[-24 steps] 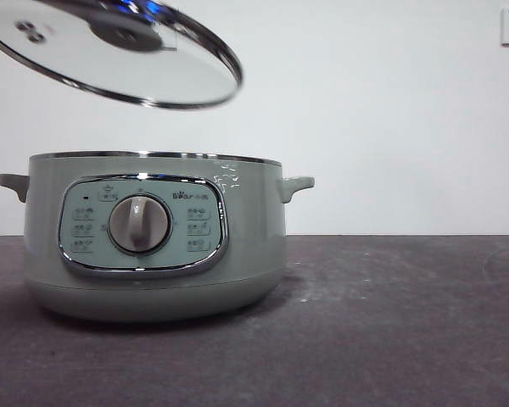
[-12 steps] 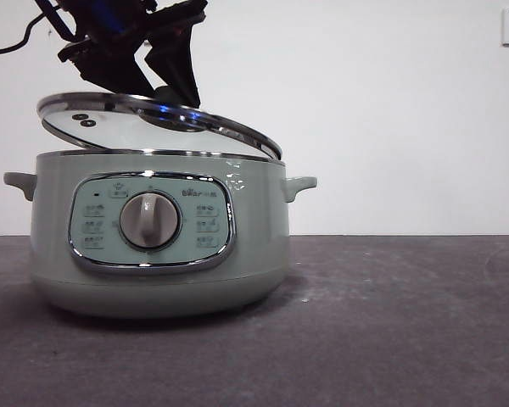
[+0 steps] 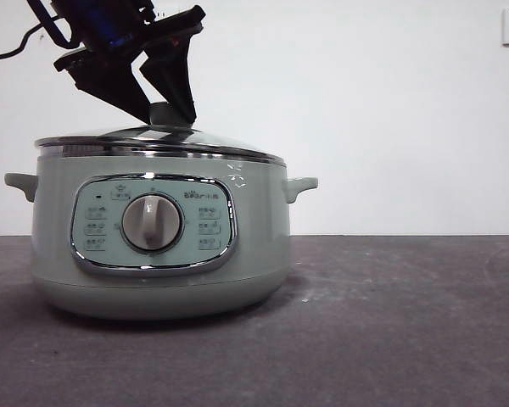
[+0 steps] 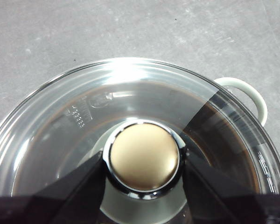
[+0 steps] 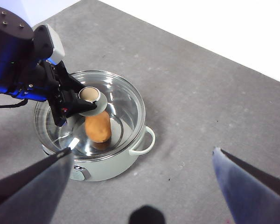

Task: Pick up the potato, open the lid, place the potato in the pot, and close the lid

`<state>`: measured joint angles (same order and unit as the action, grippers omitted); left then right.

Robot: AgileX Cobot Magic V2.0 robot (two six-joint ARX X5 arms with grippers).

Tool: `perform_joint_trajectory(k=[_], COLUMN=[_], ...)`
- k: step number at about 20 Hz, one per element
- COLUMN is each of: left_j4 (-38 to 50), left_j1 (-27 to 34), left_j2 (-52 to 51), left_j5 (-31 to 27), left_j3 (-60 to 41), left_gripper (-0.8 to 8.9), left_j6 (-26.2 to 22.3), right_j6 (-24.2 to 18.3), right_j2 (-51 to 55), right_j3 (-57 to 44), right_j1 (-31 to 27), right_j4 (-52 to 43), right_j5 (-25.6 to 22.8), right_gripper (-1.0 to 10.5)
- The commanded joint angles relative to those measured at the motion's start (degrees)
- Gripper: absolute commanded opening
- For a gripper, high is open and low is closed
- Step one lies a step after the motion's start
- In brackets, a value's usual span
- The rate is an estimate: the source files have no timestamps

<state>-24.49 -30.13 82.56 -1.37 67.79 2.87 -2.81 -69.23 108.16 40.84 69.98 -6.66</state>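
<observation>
Around lid (image 3: 157, 140) knob, left jaws clamped.

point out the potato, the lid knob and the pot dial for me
potato (image 5: 98, 127): right wrist view, middle of its orange-brown body, seen through the glass lid.
lid knob (image 4: 144, 155): left wrist view, centre of its round top.
pot dial (image 3: 152, 223): front view, middle of the dial.

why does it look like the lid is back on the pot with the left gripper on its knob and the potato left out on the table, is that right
Not quite: the potato is inside the pot, visible through the glass in the right wrist view. The lid is on the pot, with the left gripper shut on its knob.
</observation>
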Motion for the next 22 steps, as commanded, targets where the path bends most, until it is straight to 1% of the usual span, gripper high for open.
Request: perform_joint_trajectory(k=[1, 10, 11, 12, 13, 14, 18, 22], left_j4=[-0.94, -4.92, -4.74, -4.42, -3.93, -3.58, -3.43, -4.63], left_j1=[-0.17, -0.17, -0.17, -0.17, -0.15, -0.15, -0.2, -0.31], left_j2=[1.95, 1.95, 1.95, 1.95, 1.95, 1.95, 1.07, -3.96], left_j5=[0.04, -0.07, -0.07, -0.07, -0.09, -0.09, 0.04, 0.07], left_j3=[0.11, 0.11, 0.11, 0.13, 0.13, 0.15, 1.33, 3.26], left_gripper=[-0.09, 0.03, 0.65, 1.86, 3.52, 4.26, 4.38, 4.38], left_j6=[0.13, 0.09, 0.09, 0.09, 0.09, 0.09, 0.09, 0.11], right_j6=[0.42, 0.61, 0.9, 0.87, 0.9, 0.9, 0.9, 0.9], right_j2=[-0.02, -0.02, -0.02, -0.02, -0.02, -0.02, -0.02, -0.02], right_j3=[-0.09, -0.09, -0.09, -0.09, -0.09, -0.09, -0.09, -0.09], right_j1=[0.0, 0.0, 0.0, 0.0, 0.0, 0.0, 0.0, 0.0], right_j4=[-0.44, -0.42, -0.42, -0.39, -0.37, -0.37, 0.22, 1.2], right_j5=[-0.15, -0.11, -0.09, 0.02, 0.33, 0.31, 0.31, 0.24], right_gripper=[5.0, 5.0, 5.0, 5.0, 5.0, 5.0, 5.0, 5.0])
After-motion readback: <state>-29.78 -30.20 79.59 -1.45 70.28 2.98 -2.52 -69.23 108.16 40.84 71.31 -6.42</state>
